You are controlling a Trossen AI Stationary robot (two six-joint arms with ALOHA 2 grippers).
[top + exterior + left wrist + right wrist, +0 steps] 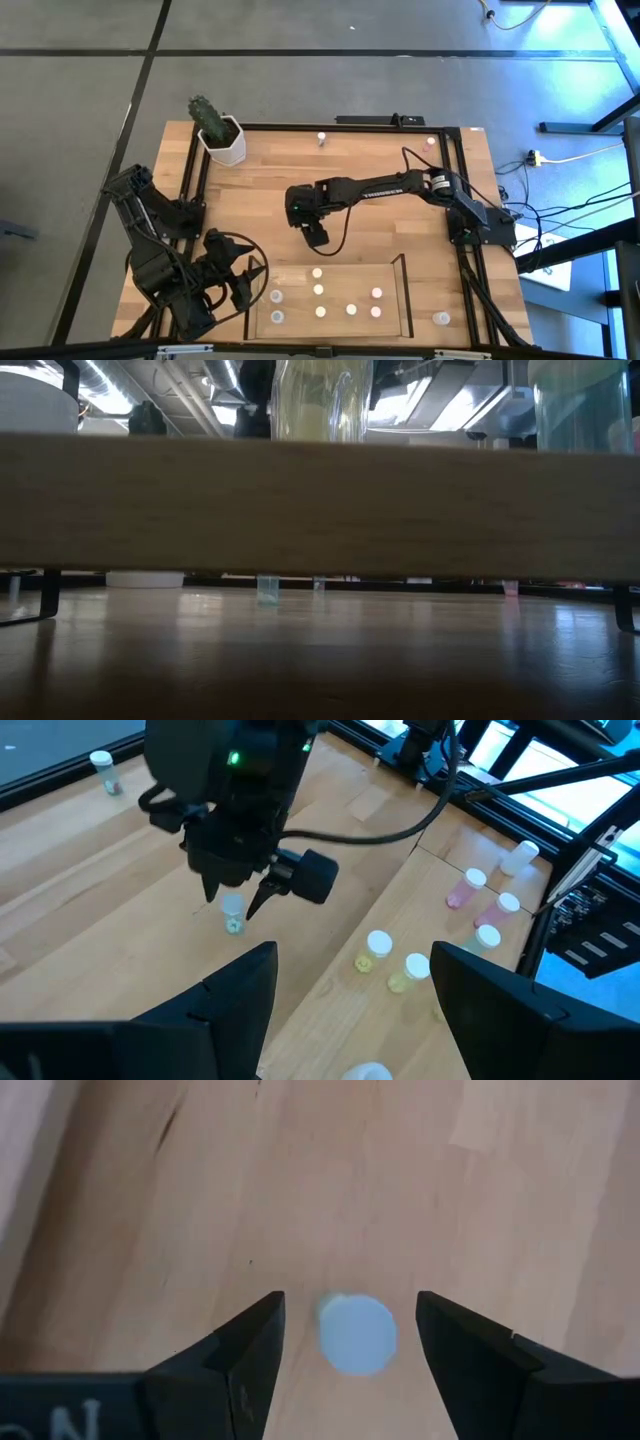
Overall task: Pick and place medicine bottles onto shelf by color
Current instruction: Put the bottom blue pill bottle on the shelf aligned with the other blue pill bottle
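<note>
One medicine bottle [357,1334] with a pale cap stands upright on the bare worktop [270,170] directly beneath the right gripper [233,898], lying between its two fingers [235,1355] with clear space on each side; the gripper is open and holds nothing. In the left wrist view that same bottle [232,913] shows greenish contents and sits just below the fingertips, near the middle of the worktop and just outside the shelf [404,290]. Eight further bottles [318,289] stand upright inside the shelf, which lies along the near edge of the worktop; two at its right end are pinkish [377,294], the others white or cream. One more bottle [441,319] stands outside the shelf by its right wall, and two [322,138] stand well apart along the far edge, one of them near the far right corner [430,144]. The right arm [390,186] reaches in from the right side towards the centre. The left gripper [355,975] is also open and empty, waiting at the near left corner and facing across the shelf. A white hexagonal pot [224,143] with a cactus occupies the far left corner. In the low view a wooden edge fills most of the picture and neither gripper can be made out.
</note>
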